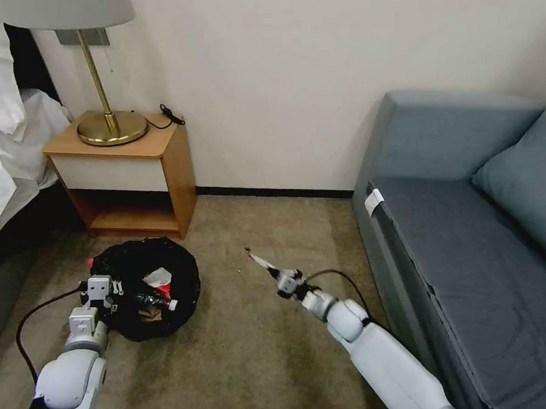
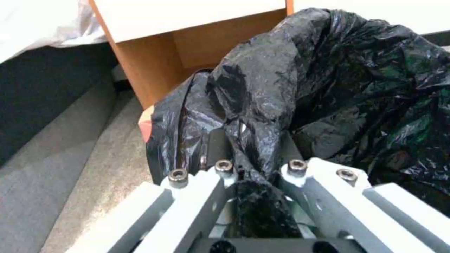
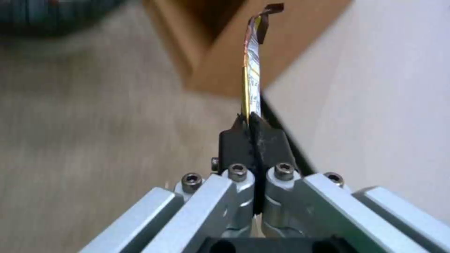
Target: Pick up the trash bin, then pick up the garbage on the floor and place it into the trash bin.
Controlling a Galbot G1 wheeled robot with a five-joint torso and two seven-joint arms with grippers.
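Trash bin (image 1: 150, 283), bag-lined, sits before the nightstand (image 1: 128, 172), its rim pinched by the left gripper (image 2: 253, 165); the right gripper (image 3: 251, 123), off toward the sofa (image 1: 466, 251), clamps a flat snack wrapper (image 1: 261, 262) edge-on, long axis pointing outward; bin lies leftward.

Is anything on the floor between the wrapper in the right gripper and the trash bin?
No. In the head view, bare carpet separates the snack wrapper, held by the right gripper, from the trash bin.
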